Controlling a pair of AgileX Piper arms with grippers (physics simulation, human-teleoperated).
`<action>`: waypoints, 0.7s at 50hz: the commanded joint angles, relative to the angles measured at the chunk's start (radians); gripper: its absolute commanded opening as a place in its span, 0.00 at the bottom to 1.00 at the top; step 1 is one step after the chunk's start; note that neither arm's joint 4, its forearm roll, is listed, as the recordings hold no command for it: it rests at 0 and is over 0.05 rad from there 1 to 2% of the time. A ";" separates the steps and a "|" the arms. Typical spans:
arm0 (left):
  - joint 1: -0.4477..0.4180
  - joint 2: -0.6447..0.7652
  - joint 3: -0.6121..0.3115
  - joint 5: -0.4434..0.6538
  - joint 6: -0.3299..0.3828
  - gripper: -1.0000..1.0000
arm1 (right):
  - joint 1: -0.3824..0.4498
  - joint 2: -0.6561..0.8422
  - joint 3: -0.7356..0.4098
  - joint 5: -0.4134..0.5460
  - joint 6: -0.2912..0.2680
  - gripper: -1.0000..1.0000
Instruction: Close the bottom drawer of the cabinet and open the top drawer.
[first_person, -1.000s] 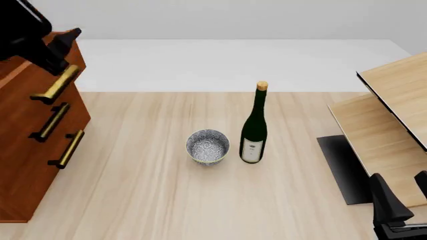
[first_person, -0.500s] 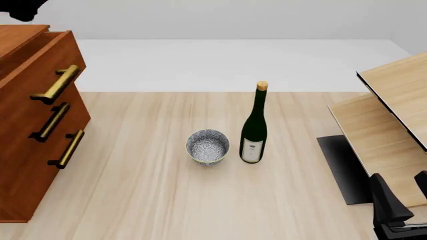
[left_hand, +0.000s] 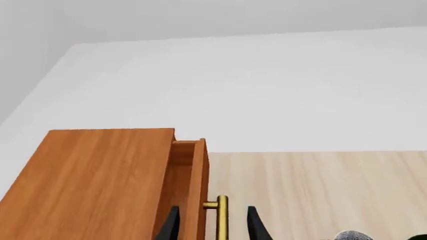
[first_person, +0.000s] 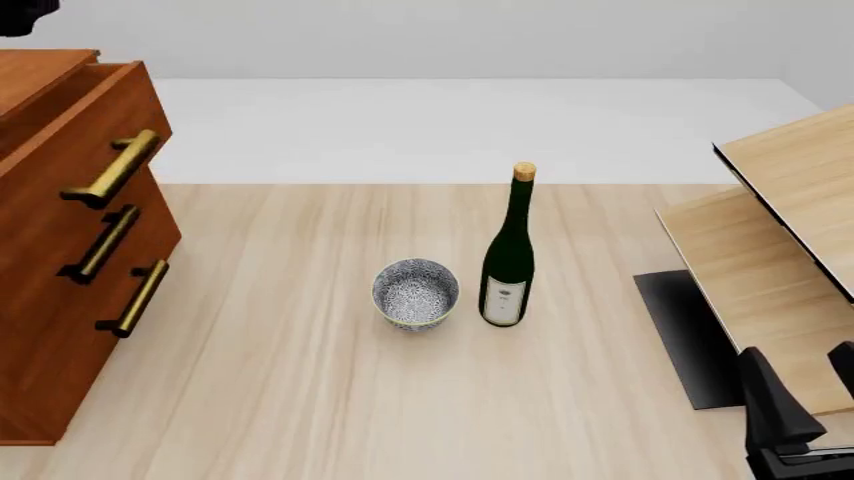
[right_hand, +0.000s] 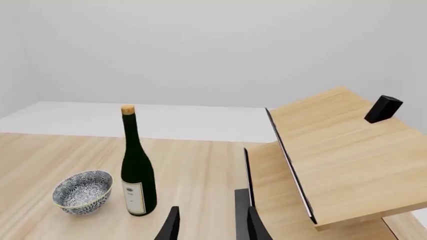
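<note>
Where the table meets the left edge of the front view stands the cabinet (first_person: 60, 260), a tall reddish-brown chest of three stacked drawers, each with a brass bar handle.

Top drawer (first_person: 83, 130): pulled out a little from the carcass, its front standing forward of the cabinet top; the left wrist view shows the gap behind the drawer front (left_hand: 193, 190) and the brass handle (left_hand: 221, 217) just past it.
Middle drawer (first_person: 80, 235): front flush with the one below.
Bottom drawer (first_person: 74, 330): pushed in, handle facing the table's middle.

Left gripper (left_hand: 212, 225): held above the top drawer, fingers parted and bare, one on each side of the brass handle as seen along them, touching nothing; only a dark scrap of that arm shows at the front view's upper left corner.
Right gripper (right_hand: 208, 222): low at the near right of the table, fingers apart, holding nothing.

Bowl (first_person: 415, 294): blue-and-white patterned, upright, near the table's centre, well apart from the cabinet.
Wine bottle (first_person: 509, 255): dark green, cork-topped, white label, upright, just beside the bowl on its right.
Pale slanted wooden boards (first_person: 781, 240): two, at the right edge, over a black mat (first_person: 683, 335).
</note>
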 joint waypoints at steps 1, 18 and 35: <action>0.038 -0.003 0.051 0.002 -0.043 1.00 | 0.002 0.000 0.003 -0.002 -0.003 1.00; 0.053 0.011 0.142 -0.038 -0.048 1.00 | 0.001 0.000 0.004 -0.003 -0.004 1.00; 0.070 0.019 0.191 -0.067 -0.051 1.00 | 0.001 0.000 0.004 -0.002 -0.006 1.00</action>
